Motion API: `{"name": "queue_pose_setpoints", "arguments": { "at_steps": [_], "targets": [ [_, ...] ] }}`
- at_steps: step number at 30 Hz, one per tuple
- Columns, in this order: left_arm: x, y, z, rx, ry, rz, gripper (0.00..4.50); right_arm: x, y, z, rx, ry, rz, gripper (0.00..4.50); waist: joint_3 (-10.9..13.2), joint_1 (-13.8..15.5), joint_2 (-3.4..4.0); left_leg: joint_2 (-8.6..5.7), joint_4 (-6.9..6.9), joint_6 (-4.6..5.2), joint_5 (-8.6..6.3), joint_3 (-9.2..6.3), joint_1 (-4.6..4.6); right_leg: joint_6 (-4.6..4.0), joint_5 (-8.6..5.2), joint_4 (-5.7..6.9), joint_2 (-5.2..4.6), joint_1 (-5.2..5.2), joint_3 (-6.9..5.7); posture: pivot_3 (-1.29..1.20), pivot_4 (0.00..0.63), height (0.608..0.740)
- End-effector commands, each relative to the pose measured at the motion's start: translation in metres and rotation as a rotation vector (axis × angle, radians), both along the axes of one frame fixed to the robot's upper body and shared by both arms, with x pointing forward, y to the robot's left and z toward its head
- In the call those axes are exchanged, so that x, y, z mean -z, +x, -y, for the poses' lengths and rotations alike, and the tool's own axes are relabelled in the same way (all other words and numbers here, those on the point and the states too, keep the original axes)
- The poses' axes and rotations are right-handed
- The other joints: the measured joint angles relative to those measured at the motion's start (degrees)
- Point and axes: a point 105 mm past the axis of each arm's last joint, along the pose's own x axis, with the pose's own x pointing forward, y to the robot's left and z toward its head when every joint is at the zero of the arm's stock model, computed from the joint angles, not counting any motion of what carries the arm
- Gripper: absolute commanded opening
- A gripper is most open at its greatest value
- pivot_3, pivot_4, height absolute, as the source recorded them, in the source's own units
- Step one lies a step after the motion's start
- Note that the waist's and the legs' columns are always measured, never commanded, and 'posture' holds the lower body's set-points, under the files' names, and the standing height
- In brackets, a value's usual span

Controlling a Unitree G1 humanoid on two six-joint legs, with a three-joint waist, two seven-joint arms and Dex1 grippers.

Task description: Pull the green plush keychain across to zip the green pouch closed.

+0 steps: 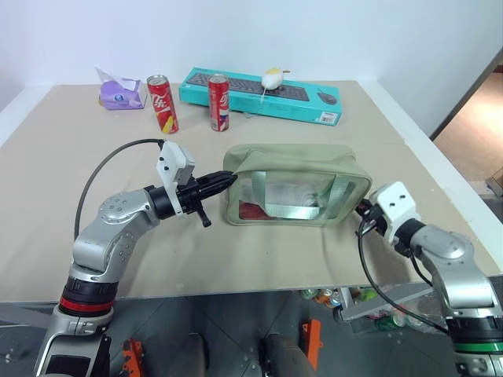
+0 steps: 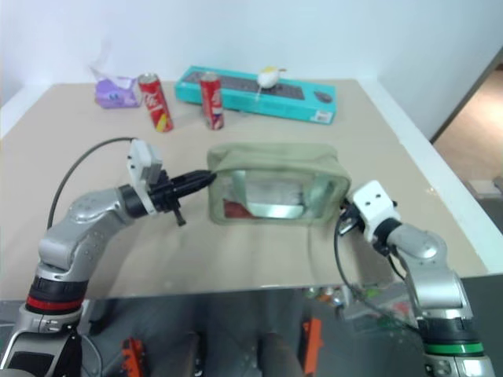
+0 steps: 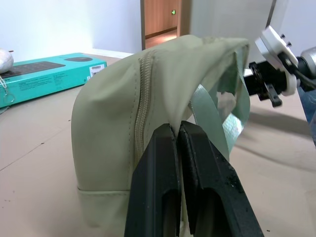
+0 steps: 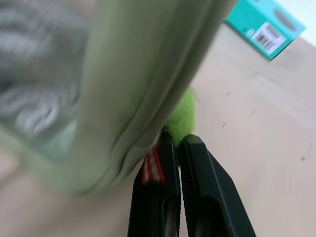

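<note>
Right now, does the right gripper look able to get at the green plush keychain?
Probably yes, it looks already there. The right gripper sits at the green pouch's right end, fingers shut, with the green plush keychain right at their tips and nothing between. Whether they actually pinch the plush, I can't tell.

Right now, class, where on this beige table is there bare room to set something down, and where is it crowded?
Bare: the near strip of the beige table in front of the sage-green fabric pouch, and the far-right corner. Crowded: the far edge, with purple tissue pack, two red cans, teal keyboard box.
</note>
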Motion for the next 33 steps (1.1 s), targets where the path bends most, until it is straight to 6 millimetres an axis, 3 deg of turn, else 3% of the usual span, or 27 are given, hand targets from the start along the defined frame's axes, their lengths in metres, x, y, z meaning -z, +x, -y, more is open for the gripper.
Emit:
{"name": "queue_pose_setpoints", "arguments": {
  "at_steps": [1, 10, 13, 14, 23, 25, 33],
  "targets": [
    [-0.014, -0.003, 0.001, 0.007, -0.014, 0.064, 0.05, 0.002, 0.002, -0.007, -0.019, 0.001, 0.015, 0.00, 0.00, -0.13, 0.00, 0.00, 0.00, 0.00, 0.00, 0.00, 0.03, 0.00, 0.01, 0.00, 0.01, 0.02, 0.01, 0.00, 0.150, 0.740],
    [-0.012, -0.001, -0.001, -0.004, -0.017, 0.047, 0.05, -0.014, 0.012, -0.011, -0.014, 0.075, 0.069, 0.00, 0.00, -0.14, 0.00, 0.00, 0.03, 0.00, 0.01, 0.01, 0.02, 0.03, 0.07, 0.00, 0.01, 0.02, 0.06, 0.00, 0.150, 0.740],
    [-0.013, 0.006, -0.006, -0.041, -0.053, -0.013, 0.00, -0.031, 0.015, -0.008, 0.004, 0.150, 0.105, 0.91, 0.00, -0.13, 0.00, 0.00, 0.02, 0.00, 0.01, 0.00, 0.02, 0.02, 0.06, 0.01, 0.02, 0.01, 0.06, 0.00, 0.150, 0.740],
    [-0.013, 0.008, -0.006, -0.046, -0.049, -0.019, 0.73, -0.035, 0.014, -0.009, -0.006, 0.156, 0.114, 1.30, 0.00, -0.13, 0.00, 0.00, 0.02, 0.00, 0.01, 0.00, 0.02, 0.02, 0.06, 0.01, 0.02, 0.01, 0.06, 0.00, 0.150, 0.740],
    [-0.024, 0.004, -0.020, -0.032, -0.015, 0.002, 3.82, -0.076, -0.008, -0.003, -0.122, 0.199, 0.192, 4.46, 0.01, -0.13, 0.01, 0.00, -0.02, 0.00, 0.00, 0.00, -0.01, 0.02, 0.03, 0.01, 0.02, -0.01, 0.05, 0.00, 0.150, 0.740],
    [-0.026, 0.002, -0.027, -0.035, -0.005, 0.004, 4.40, -0.083, -0.015, -0.004, -0.155, 0.206, 0.198, 4.50, 0.01, -0.13, 0.01, 0.00, -0.02, 0.01, 0.00, 0.00, -0.01, 0.02, 0.02, 0.00, 0.02, -0.01, 0.05, 0.00, 0.150, 0.740],
    [-0.015, -0.016, -0.050, -0.087, 0.073, -0.003, 4.46, -0.092, -0.041, 0.000, -0.221, 0.222, 0.163, 4.50, 0.01, -0.13, 0.01, 0.00, -0.02, 0.00, 0.00, 0.00, 0.01, 0.01, -0.01, 0.00, -0.01, 0.01, 0.04, 0.00, 0.150, 0.740]
  ]
}}
